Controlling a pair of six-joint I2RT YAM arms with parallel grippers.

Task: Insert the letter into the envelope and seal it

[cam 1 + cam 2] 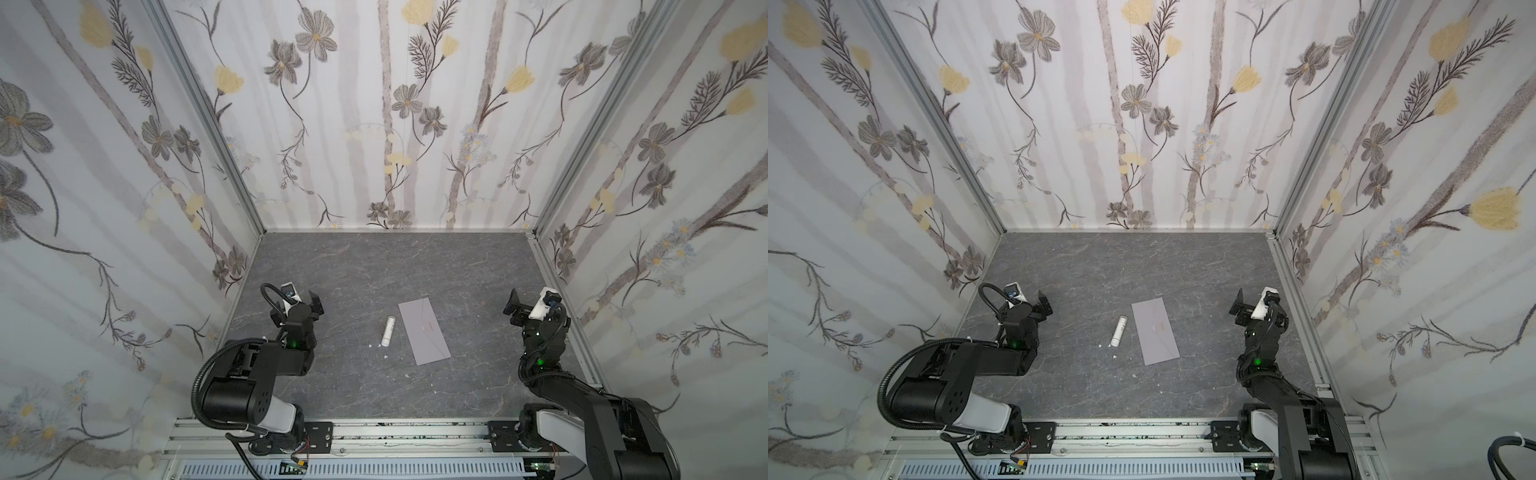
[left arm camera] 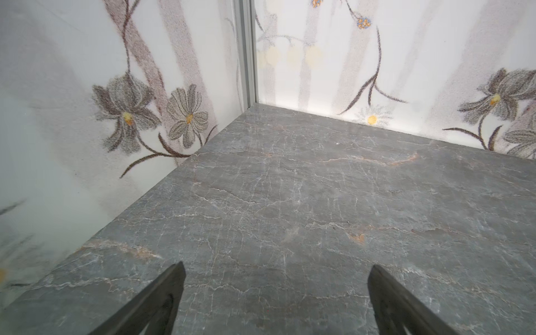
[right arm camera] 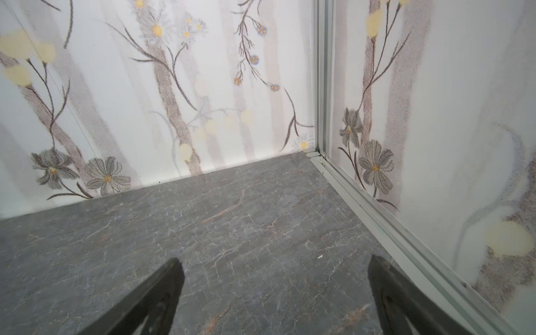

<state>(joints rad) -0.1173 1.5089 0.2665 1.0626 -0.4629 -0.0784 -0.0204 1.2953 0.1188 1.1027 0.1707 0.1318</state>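
No readable text anywhere: the long plain grey-lavender paper envelope [image 1: 424, 332] [image 1: 1155, 330] carries a small reddish mark near its middle, too small to read. It lies flat mid-table on the dark grey marble-pattern table [image 1: 374, 270], faint fold lines facing up. Its long axis runs far to near, with the near end skewed right. Its contents can't be seen. A small white glue-stick tube [image 1: 387, 331] [image 1: 1117, 331] lies just left of it, tilted the other way and not touching, with no legible label; tiny white scraps [image 1: 370, 345] sit by its near end. Left tool [image 2: 275, 268] spread wide, holding nothing, well left of the envelope and aimed at the far-left corner. Right tool [image 3: 275, 262] likewise spread and holding nothing, well right, aimed far-right. In the wrist views the fingers [image 2: 162, 293] are cut off by the frame edge.
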